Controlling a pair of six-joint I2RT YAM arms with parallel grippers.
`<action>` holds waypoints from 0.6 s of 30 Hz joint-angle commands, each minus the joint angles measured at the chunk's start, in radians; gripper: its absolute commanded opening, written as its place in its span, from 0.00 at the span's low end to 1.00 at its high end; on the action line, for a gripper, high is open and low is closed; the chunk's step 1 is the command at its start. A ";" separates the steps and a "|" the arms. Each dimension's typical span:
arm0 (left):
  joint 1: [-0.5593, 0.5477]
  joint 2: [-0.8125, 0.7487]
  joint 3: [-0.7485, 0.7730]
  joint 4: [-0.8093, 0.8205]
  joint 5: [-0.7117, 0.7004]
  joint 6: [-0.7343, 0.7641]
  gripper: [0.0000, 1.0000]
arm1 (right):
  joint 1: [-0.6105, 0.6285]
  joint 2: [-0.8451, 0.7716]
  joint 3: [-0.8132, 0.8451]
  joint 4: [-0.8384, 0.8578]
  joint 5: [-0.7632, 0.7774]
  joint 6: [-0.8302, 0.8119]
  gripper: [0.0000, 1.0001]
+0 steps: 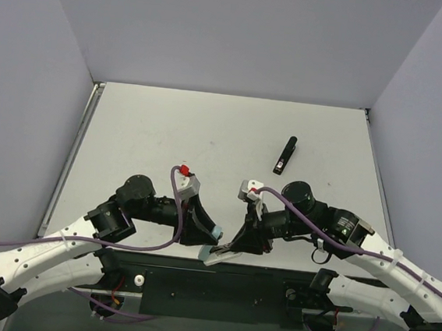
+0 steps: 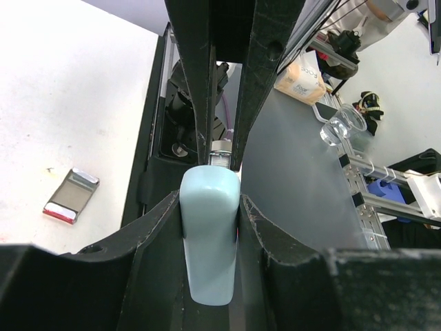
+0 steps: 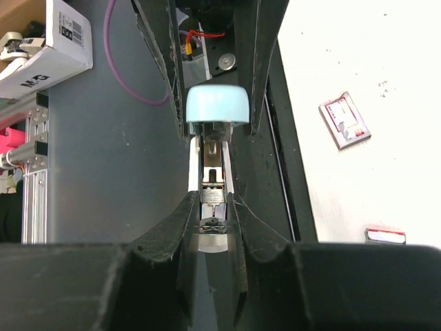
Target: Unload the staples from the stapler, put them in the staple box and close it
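The left end effector (image 2: 209, 207) clamps the stapler's (image 1: 220, 253) blue cap (image 2: 210, 255), the right end effector (image 3: 210, 200) pinches its exposed rail (image 3: 212, 165) narrowly, and pulling the staples apparently remains.

**Camera arrangement.** From above and behind the arm bases, we look down from afar on the whole white tabletop (image 1: 170, 129). Each wrist camera looks at very close range along its own black fingers (image 2: 151, 241) (image 3: 165, 241), out over the table's near edge. All three views share the pale-blue-capped white stapler (image 1: 224, 252). We see it from opposite ends in the two wrist views.
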 commanded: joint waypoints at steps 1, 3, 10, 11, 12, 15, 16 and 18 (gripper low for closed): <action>0.007 -0.017 0.074 0.076 -0.044 -0.007 0.00 | 0.011 -0.029 -0.042 -0.022 0.007 0.026 0.00; 0.006 -0.013 0.078 0.083 -0.043 -0.009 0.00 | 0.010 -0.025 -0.038 -0.013 0.004 0.034 0.00; 0.006 0.015 0.094 0.059 -0.101 0.011 0.00 | 0.013 -0.006 0.005 0.015 0.073 0.055 0.20; 0.006 0.021 0.099 0.050 -0.118 0.016 0.00 | 0.011 -0.008 0.013 0.013 0.093 0.057 0.27; 0.006 0.032 0.122 0.015 -0.145 0.023 0.00 | 0.010 -0.015 0.016 0.010 0.128 0.060 0.30; 0.006 0.055 0.150 -0.023 -0.176 0.043 0.00 | -0.001 -0.028 0.033 0.002 0.188 0.063 0.37; 0.006 0.058 0.162 -0.032 -0.190 0.045 0.00 | -0.006 -0.035 0.039 -0.005 0.214 0.063 0.38; 0.006 0.064 0.174 -0.044 -0.208 0.053 0.00 | -0.018 -0.052 0.042 -0.017 0.255 0.063 0.42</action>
